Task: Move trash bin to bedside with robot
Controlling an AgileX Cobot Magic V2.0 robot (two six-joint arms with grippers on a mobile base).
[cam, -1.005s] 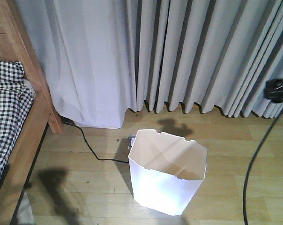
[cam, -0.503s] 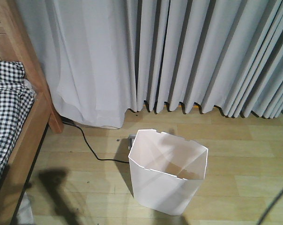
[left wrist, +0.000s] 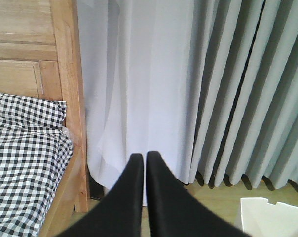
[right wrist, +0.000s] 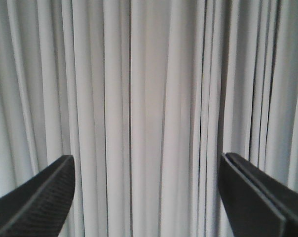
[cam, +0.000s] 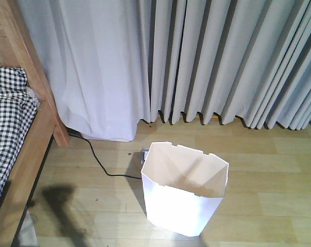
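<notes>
The white faceted trash bin (cam: 184, 198) stands upright on the wooden floor in front of the curtain, cream inside and with nothing in it. One corner of the bin (left wrist: 272, 217) shows at the lower right of the left wrist view. The bed with its wooden post (cam: 36, 77) and checked bedding (cam: 6, 118) is at the far left, apart from the bin. My left gripper (left wrist: 141, 156) is shut with nothing in it, pointing at the curtain beside the bed post (left wrist: 69, 98). My right gripper (right wrist: 146, 158) is open and faces only curtain. Neither arm shows in the front view.
Grey pleated curtains (cam: 196, 62) hang across the back down to the floor. A loose black cable (cam: 100, 163) runs over the floor from the bed post to a small object behind the bin. The bed's side rail (cam: 27, 164) borders the left edge.
The black arm and its cable, seen at the right edge of the front view a second ago, have left that view. The bin has not moved.
</notes>
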